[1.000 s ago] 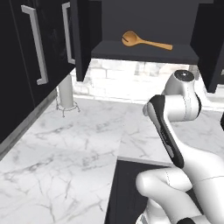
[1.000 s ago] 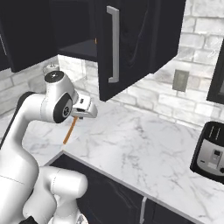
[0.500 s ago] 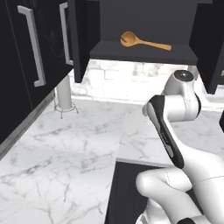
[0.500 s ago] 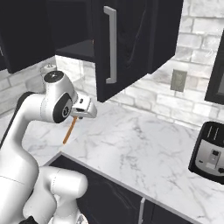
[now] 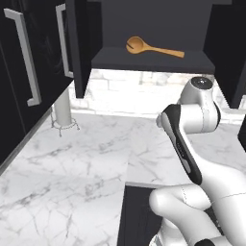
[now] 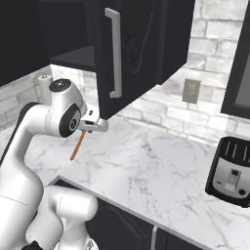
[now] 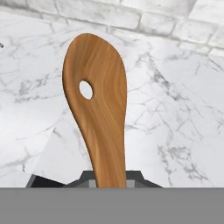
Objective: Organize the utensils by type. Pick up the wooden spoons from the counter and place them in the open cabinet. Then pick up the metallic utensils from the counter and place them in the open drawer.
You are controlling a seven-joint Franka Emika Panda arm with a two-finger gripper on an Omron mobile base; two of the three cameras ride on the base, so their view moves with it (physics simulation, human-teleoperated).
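Left base view showed the white arm [image 5: 192, 144] rising from the lower right, its elbow folded and its upper joint lifted just under the open cabinet [image 5: 151, 60]. One wooden spoon [image 5: 153, 48] lay on the cabinet shelf, bowl to the left, handle pointing right. Below it stretched the white marble table [image 5: 72, 163], with the dark cabinet front showing at the lower edge.

Right base view showed the arm bent forward from the lower left, wrist level with the bottom of the cabinet door [image 6: 127, 53]. The fingers [image 6: 93, 126] were clenched on a second wooden spoon [image 6: 77, 145], which hung slanting down above the table. A toaster [image 6: 232, 171] stood far right.

Hand view showed that spoon [image 7: 98, 113] rising from the fingers, a hole through its broad end, the table beneath.
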